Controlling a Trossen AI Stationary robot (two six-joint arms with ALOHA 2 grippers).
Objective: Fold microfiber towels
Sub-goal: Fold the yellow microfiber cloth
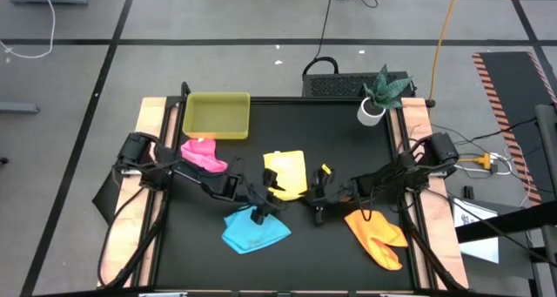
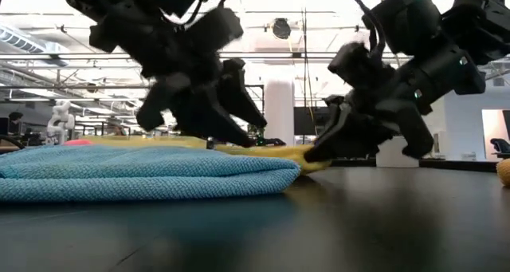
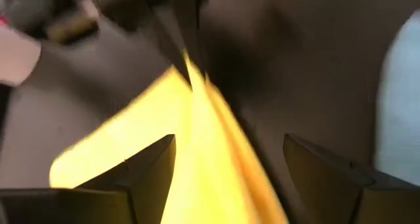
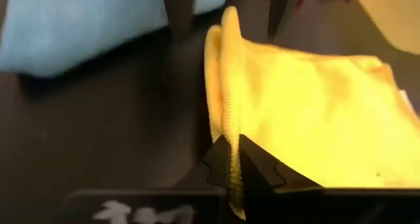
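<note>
Yellow towel (image 1: 286,172) lies folded at the middle of the black table (image 1: 348,253), and we see our right gripper (image 4: 231,168) clamped tight on its near edge, fingers pinching the fabric. Our left gripper (image 3: 230,159) sits at the towel's opposite side with its fingers (image 3: 149,165) spread wide, the yellow cloth between them but not gripped. Just beside lies the blue towel (image 1: 254,230), toward the front edge; the pink towel (image 1: 202,154) sits near the yellow-green tray (image 1: 217,115), and the orange towel (image 1: 377,234) lies front right
</note>
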